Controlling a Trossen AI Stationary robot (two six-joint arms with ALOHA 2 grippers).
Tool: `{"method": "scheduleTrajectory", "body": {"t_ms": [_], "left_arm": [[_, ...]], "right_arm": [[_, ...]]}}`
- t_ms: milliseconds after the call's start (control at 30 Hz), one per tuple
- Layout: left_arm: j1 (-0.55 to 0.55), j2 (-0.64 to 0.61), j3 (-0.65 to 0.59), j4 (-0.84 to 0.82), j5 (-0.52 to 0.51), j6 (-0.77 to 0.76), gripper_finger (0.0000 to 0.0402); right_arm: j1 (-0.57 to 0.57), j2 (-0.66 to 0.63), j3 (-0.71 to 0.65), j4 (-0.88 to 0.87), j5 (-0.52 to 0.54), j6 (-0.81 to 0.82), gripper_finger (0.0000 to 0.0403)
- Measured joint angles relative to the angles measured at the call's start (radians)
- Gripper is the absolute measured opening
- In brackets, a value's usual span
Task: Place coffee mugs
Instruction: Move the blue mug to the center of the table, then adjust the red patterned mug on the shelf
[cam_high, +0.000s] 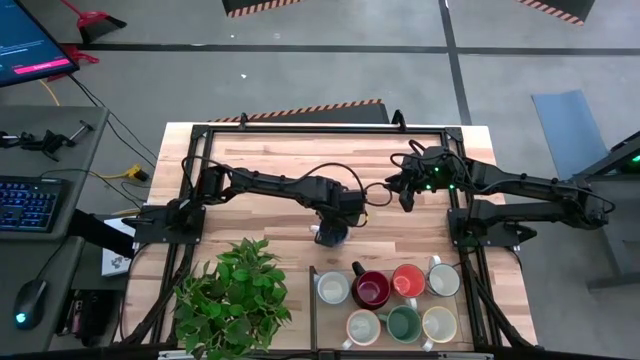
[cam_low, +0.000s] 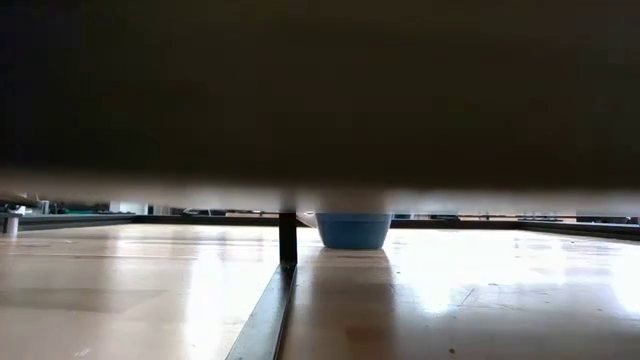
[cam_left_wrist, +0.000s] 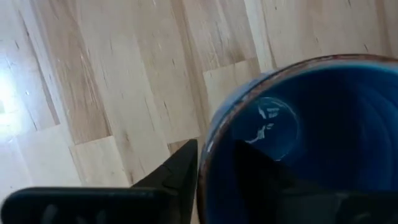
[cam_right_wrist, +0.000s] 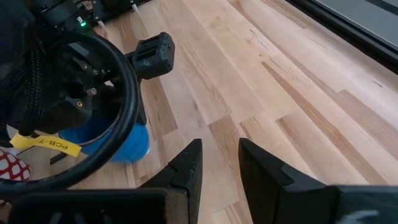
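Seven coffee mugs stand grouped at the table's (cam_high: 280, 160) near edge in the high view, beside a potted plant (cam_high: 235, 295): a dark red mug (cam_high: 371, 290), an orange mug (cam_high: 407, 281), a green mug (cam_high: 403, 323) and cream ones; the left gripper (cam_high: 333, 234) sits over an eighth at mid-table, the right gripper (cam_high: 408, 196) waits apart, holding nothing. Low view: the blue mug (cam_low: 353, 229) rests flat on the wood, probably just set down. Left wrist view alone shows one finger (cam_left_wrist: 180, 169) outside the rim, the other seemingly inside; whether the wall is pinched or released cannot be told. Right wrist view: its fingers (cam_right_wrist: 186, 171) stand parted, empty.
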Motion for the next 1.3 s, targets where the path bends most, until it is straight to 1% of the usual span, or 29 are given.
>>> {"method": "scheduleTrajectory", "body": {"t_ms": [167, 400, 767, 900, 1000, 1133, 1200, 1300], "left_arm": [[0.000, -0.010, 0.000, -0.004, -0.028, 0.000, 0.0115], [0.000, -0.073, 0.001, -0.021, -0.031, 0.000, 0.0125], [0.011, -0.298, 0.000, -0.069, -0.092, -0.019, 0.0125], [0.041, -0.373, 0.000, -0.135, -0.103, -0.065, 0.0125], [0.072, -0.411, 0.000, -0.250, -0.103, -0.097, 0.0125], [0.115, -0.434, -0.002, -0.396, -0.067, -0.163, 0.0125], [0.126, -0.458, -0.046, -0.418, -0.047, -0.189, 0.0125], [0.125, -0.522, -0.184, -0.391, -0.032, -0.206, 0.0125]], "right_arm": [[0.000, 0.000, 0.000, 0.000, 0.000, 0.000, 0.0085], [0.000, 0.000, 0.000, 0.000, 0.000, -0.003, 0.0085], [0.000, 0.001, 0.000, 0.000, 0.003, -0.005, 0.0085], [0.000, 0.001, 0.000, 0.020, -0.007, 0.049, 0.0085], [0.000, 0.002, 0.000, 0.033, -0.064, 0.002, 0.0085], [0.001, 0.002, 0.020, 0.037, -0.081, -0.046, 0.0085], [0.012, 0.002, 0.037, 0.036, -0.077, -0.078, 0.0085], [0.041, 0.014, 0.073, 0.030, -0.046, -0.120, 0.0085]]}}
